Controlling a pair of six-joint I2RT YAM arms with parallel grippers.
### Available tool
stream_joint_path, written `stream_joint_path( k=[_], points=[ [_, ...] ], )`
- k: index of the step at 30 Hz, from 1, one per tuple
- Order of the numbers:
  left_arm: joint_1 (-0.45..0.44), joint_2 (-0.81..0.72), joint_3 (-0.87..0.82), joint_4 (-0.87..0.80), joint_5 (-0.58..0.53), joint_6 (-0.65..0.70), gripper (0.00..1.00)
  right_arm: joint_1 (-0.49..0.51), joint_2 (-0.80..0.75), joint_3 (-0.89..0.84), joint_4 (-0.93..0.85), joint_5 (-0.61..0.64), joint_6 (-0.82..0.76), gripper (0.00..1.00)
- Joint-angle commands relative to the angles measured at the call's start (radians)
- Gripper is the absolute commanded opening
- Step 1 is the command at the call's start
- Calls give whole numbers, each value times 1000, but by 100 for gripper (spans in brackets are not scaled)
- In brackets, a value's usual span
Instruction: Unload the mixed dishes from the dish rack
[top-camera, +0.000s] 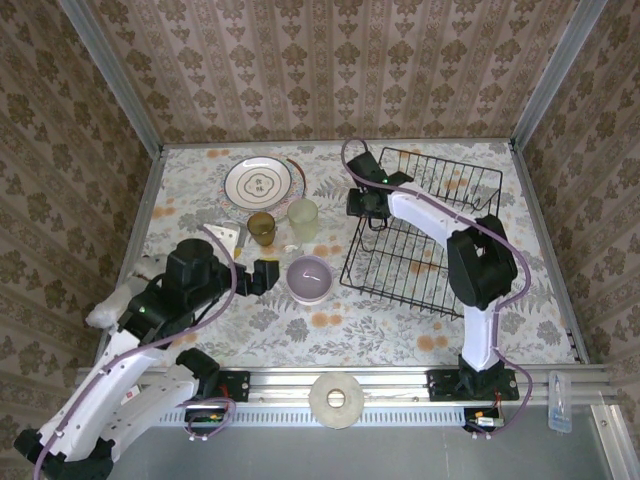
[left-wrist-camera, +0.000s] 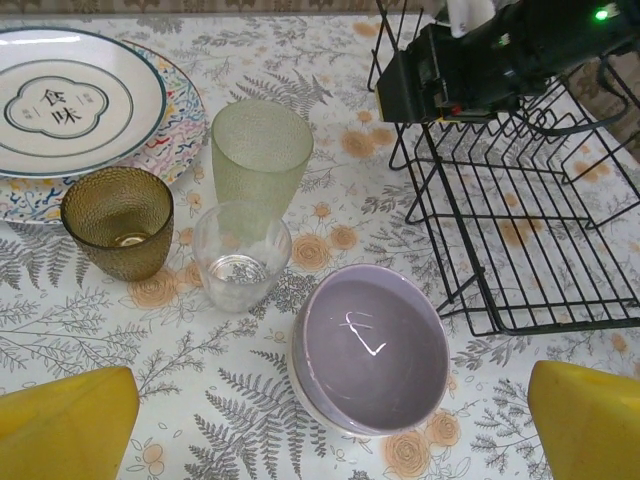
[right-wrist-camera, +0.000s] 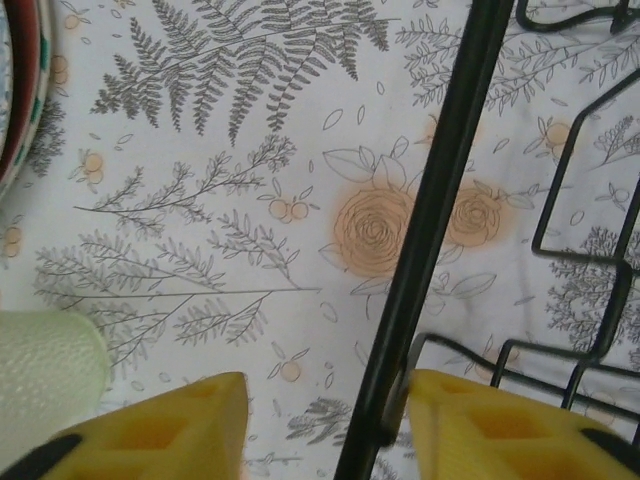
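dish rack (top-camera: 400, 300): black wire, raised sides, standing on the floral counter (top-camera: 400, 340). right tool (top-camera: 372, 218) sits at the rack's left side with its yellow fingers (right-wrist-camera: 500, 430) apart. one rack wire runs between them, close beside the right-hand finger; whether it touches cannot be told. left tool (top-camera: 268, 277) points across the counter, fingers likewise apart. mixed dishes stand on the counter left of the right tool, outside the rack. lilac bowl (left-wrist-camera: 370, 350) lies just ahead of the left tool, and a pale rim shows beneath it. beyond the bowl, to its left, stand the small clear glass (left-wrist-camera: 240, 255), amber cup (left-wrist-camera: 118, 220) and pale green tumbler (left-wrist-camera: 262, 155), upright and close together, the tumbler directly behind the glass. farthest from the left tool, a white ringed plate (left-wrist-camera: 65, 100) lies on a multicoloured plate (left-wrist-camera: 175, 130).
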Motion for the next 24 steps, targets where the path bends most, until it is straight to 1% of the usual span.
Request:
stream_joint_path(
  k=[1, 6, 9, 12, 16, 19, 20, 21, 22, 23, 24],
  points=[
    [4, -21, 0, -8, -6, 21, 100, -6, 61, 96, -59, 13, -28, 33],
    [4, -27, -9, 9, 14, 9, 100, -4, 127, 190, -66, 6, -99, 12],
    [4, -27, -9, 6, 12, 9, 100, -4, 161, 250, -72, 13, -142, 5],
    [4, -26, -14, 10, 11, 7, 100, -2, 194, 316, -77, 7, -188, 2],
    [4, -22, -17, 18, 7, 0, 100, -3, 242, 404, -100, -20, -215, 3],
    [4, -22, -21, 26, -4, -7, 100, -4, 253, 434, -106, -16, -204, 10],
    [4, -20, -23, 31, -7, -13, 100, -5, 250, 439, -106, -14, -197, 11],
    [5, -19, -24, 36, -8, -20, 100, -10, 245, 445, -108, -14, -192, 14],
    [5, -17, -24, 40, -6, -22, 100, -13, 241, 452, -114, -13, -188, 22],
    [6, -15, -23, 44, -5, -26, 100, -18, 234, 464, -123, -10, -186, 27],
    [6, -13, -23, 47, -10, -30, 100, -21, 223, 472, -127, -9, -186, 28]
  ],
)
